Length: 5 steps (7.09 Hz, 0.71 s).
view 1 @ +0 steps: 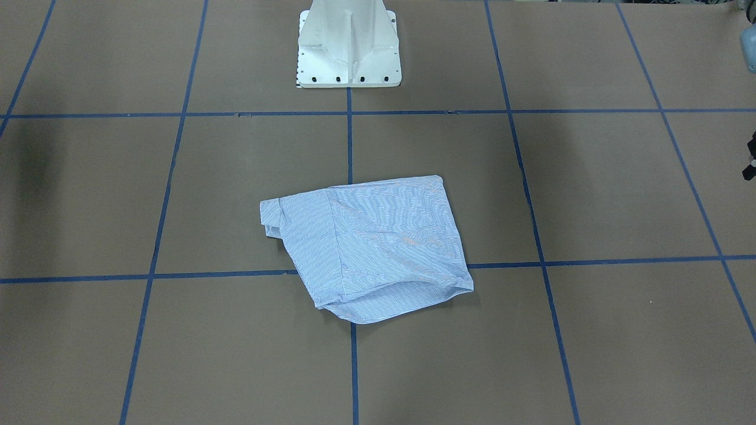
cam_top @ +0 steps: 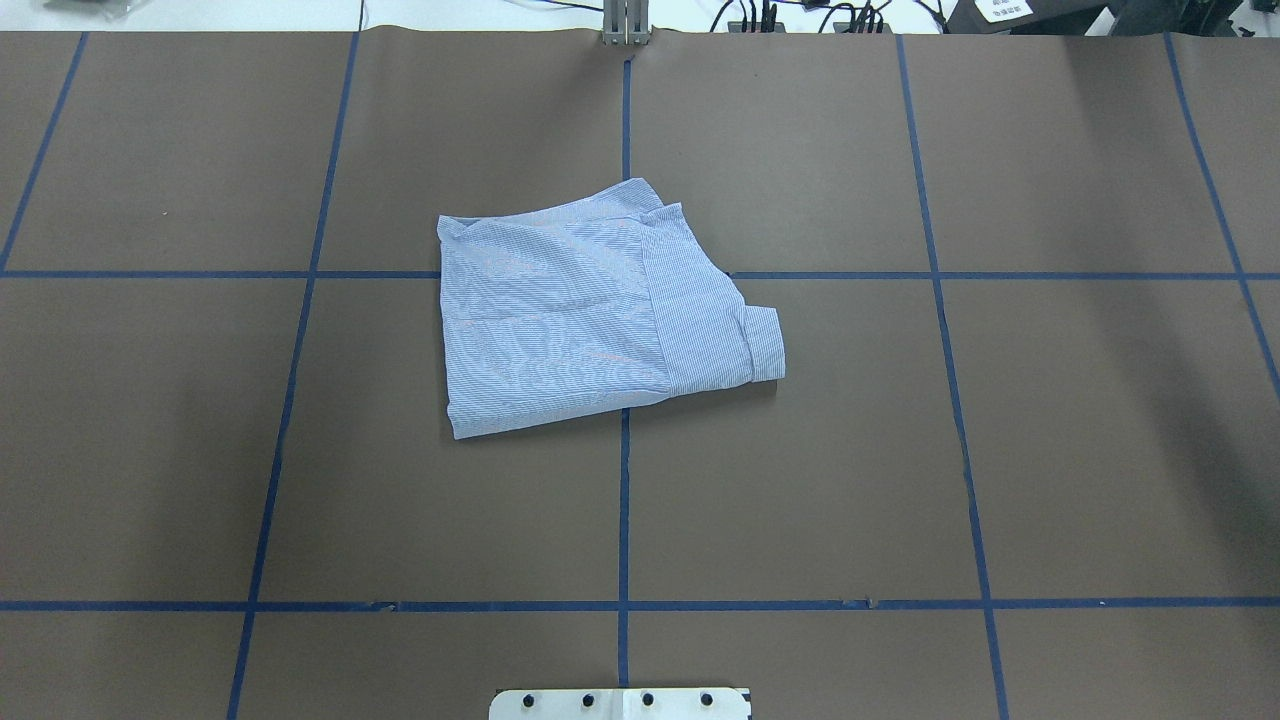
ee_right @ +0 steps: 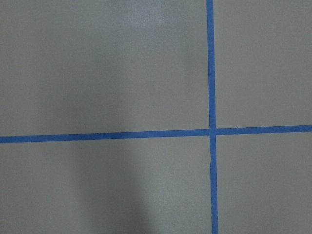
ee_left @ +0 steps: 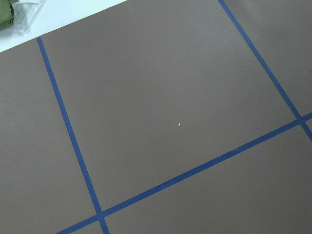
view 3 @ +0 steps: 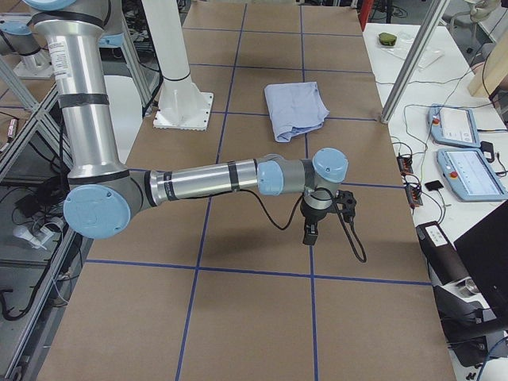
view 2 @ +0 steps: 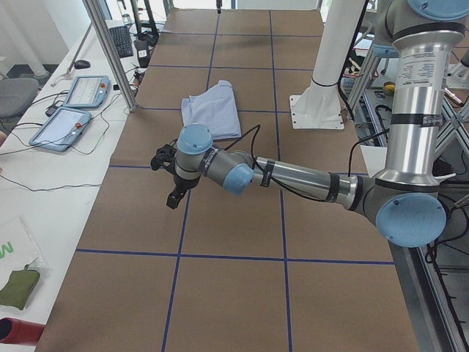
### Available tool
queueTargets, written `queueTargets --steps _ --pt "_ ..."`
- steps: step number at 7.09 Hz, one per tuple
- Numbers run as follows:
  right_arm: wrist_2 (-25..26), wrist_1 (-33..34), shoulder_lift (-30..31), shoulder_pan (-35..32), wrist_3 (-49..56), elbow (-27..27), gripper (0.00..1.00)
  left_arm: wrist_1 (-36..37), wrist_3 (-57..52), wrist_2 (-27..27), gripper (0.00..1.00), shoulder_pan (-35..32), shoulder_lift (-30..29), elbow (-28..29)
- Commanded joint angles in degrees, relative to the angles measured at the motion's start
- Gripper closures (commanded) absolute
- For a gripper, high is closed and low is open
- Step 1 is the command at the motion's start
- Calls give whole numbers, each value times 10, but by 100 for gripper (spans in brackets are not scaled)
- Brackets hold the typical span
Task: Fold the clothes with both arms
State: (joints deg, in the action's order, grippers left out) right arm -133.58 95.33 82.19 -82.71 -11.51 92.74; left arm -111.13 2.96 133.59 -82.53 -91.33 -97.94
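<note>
On the table (cam_top: 1000, 450), mid-way, the loosely folded shirt (cam_top: 560, 320) could spring open unheld. The left gripper (view 2: 170, 192) and right gripper (view 3: 309, 232) hang well apart from it; their fingers are spread wide.

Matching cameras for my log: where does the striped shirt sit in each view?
Front-facing: shirt at centre, slightly below the middle.
Overhead: shirt at centre, slightly above the middle.
Exterior left: shirt in the upper middle, beyond the near arm.
Exterior right: shirt in the upper middle.
Left wrist: not in it.
Right wrist: not in it.
Landmark shared by the four exterior views: white pedestal base.
</note>
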Motion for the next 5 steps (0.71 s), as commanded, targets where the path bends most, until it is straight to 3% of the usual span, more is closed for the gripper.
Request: queueTargets --steps 1,5 --pt "-10 0 3 0 -1 -7 0 -20 -3 1 0 -1 3 41" --pt "-9 -1 4 0 -1 -6 0 -2 4 21 0 -28 -6 40"
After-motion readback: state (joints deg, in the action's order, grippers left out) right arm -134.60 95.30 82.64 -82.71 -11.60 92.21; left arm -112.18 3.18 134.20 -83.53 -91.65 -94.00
